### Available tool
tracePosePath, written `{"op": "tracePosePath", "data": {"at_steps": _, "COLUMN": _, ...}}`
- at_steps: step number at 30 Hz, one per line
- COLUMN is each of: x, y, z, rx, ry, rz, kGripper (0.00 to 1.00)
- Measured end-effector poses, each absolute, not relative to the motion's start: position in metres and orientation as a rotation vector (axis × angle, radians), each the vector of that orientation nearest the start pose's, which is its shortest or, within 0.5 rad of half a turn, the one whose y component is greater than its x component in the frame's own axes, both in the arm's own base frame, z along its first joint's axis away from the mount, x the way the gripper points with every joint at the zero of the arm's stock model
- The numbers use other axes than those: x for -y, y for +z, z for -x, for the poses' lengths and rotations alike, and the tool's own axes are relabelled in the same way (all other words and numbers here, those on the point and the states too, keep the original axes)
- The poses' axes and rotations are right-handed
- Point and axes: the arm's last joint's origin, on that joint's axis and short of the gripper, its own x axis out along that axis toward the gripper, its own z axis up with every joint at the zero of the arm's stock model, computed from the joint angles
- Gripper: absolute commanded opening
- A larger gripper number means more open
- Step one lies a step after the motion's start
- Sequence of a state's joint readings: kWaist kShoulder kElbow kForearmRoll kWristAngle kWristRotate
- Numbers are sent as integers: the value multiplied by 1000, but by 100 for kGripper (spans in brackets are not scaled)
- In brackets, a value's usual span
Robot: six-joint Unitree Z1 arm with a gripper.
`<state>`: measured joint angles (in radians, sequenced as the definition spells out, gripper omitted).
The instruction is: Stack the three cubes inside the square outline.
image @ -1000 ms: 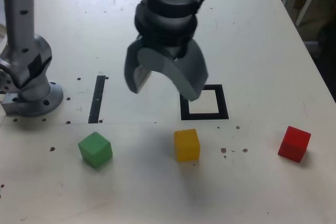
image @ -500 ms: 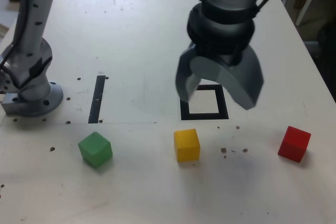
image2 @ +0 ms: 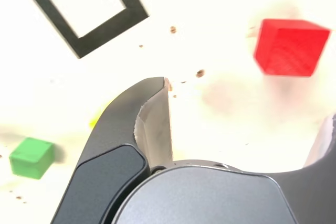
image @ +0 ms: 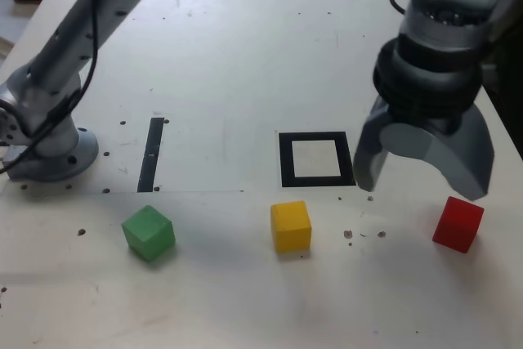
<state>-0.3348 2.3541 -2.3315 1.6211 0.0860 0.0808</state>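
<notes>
— Looking at the small matte red cube [image: 458,222], I'd judge it light, rigid and not fragile, with flat faces that shouldn't slip much. I'd take it across two opposite side faces, about mid-height, claw squared to the edges (it sits a little turned on the table).

— Where's your claw now?

— My grey two-fingered gripper [image: 423,171] hangs above the white tabletop [image: 245,55], jaws spread wide and holding nothing, between the thick black square outline with the white centre [image: 316,159] and the red cube, which lies just beside the finger on the exterior view's right.

— And the others?

— The small matte yellow cube [image: 291,225] sits in front of the outline, near it; the small matte green cube [image: 149,233] is well apart on the exterior view's left, below the narrow black strip [image: 152,154]. The outline holds no cube yet.

— What's changed?

— A second ago the claw hovered between the strip and the outline; half a second ago it was over the outline. It has swept to the exterior view's right and toward the red cube. The cubes haven't moved, and the jaws look equally wide.
</notes>
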Motion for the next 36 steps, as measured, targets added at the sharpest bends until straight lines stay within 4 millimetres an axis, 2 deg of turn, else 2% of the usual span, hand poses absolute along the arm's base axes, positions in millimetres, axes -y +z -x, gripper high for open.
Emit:
{"op": "tracePosePath", "data": {"at_steps": 16, "x": 152, "y": 251, "z": -466, "rx": -1598, "ry": -249, "rz": -395, "kGripper": 97}}
{"op": "tracePosePath", "data": {"at_steps": 27, "x": 158, "y": 228, "z": -483, "rx": -1588, "ry": -261, "rz": -390, "kGripper": 90}}
{"op": "tracePosePath", "data": {"at_steps": 31, "x": 160, "y": 222, "z": -486, "rx": -1588, "ry": -263, "rz": -392, "kGripper": 80}}
{"op": "tracePosePath", "data": {"at_steps": 36, "x": 160, "y": 219, "z": -488, "rx": -1588, "ry": -259, "rz": -398, "kGripper": 57}}
